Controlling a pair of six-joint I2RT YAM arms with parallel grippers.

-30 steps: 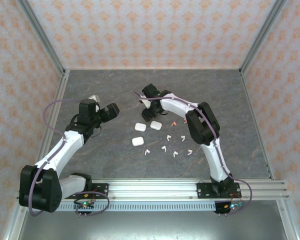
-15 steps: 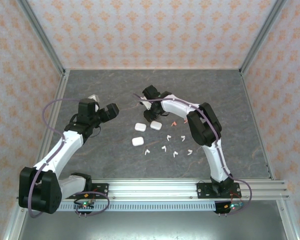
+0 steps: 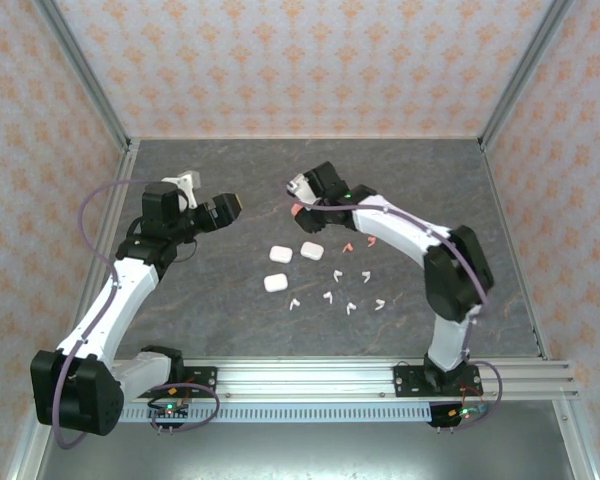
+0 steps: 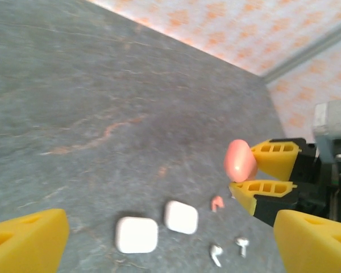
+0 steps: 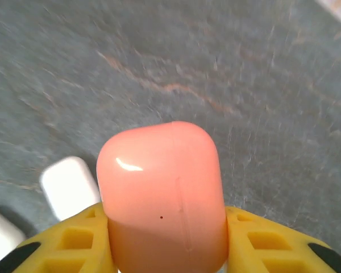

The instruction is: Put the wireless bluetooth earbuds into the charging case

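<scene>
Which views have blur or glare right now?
Right wrist: pink case sharp with a small glare spot, table behind smeared. Left wrist: yellow fingers soft at the corners, white cases fairly crisp. Top external: even light, faint shadows.

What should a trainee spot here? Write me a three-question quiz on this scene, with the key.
1. True or false: the right jaws are shut on a pink case, held off the table.
2. How many white cases lie on the table?
3. The left jaws are: A) shut on an earbud, B) open and empty, C) shut on a white case.

Key: 1 true; 2 three; 3 B.
</scene>
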